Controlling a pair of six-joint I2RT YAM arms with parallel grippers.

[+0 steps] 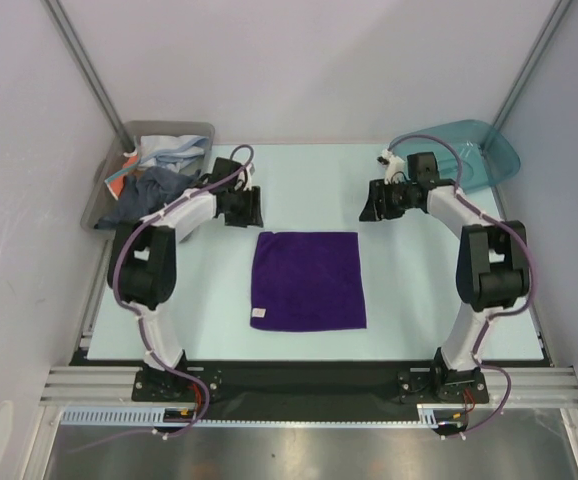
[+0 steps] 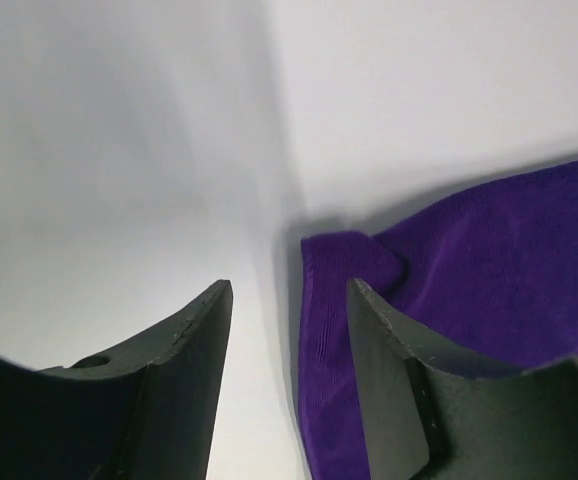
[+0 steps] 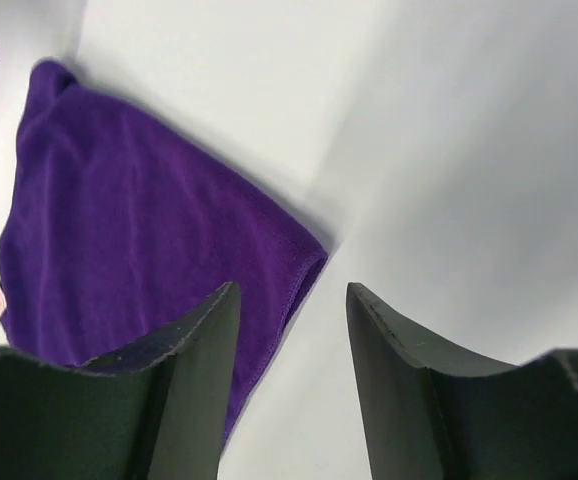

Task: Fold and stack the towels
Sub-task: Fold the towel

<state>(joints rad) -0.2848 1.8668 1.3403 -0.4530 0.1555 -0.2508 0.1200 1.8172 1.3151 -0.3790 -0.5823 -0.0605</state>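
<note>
**Desk:** Where's the purple towel [image 1: 307,280]?

**Me:** I see it spread flat mid-tabletop [image 1: 419,290]. More towels [image 1: 159,165] are heaped in the grey bin [image 1: 179,127] at the far left corner.

**Desk:** The claws?

**Me:** My left gripper [image 2: 289,292] hangs at the purple towel's far left corner, and my right gripper [image 3: 291,292] at its far right. Both have fingers apart, holding nothing.

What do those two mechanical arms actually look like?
The left arm and right arm have white tubular links, chunky black joints and purple cables looping alongside. The left end effector and right end effector each carry two dark, tapered fingers.
</note>
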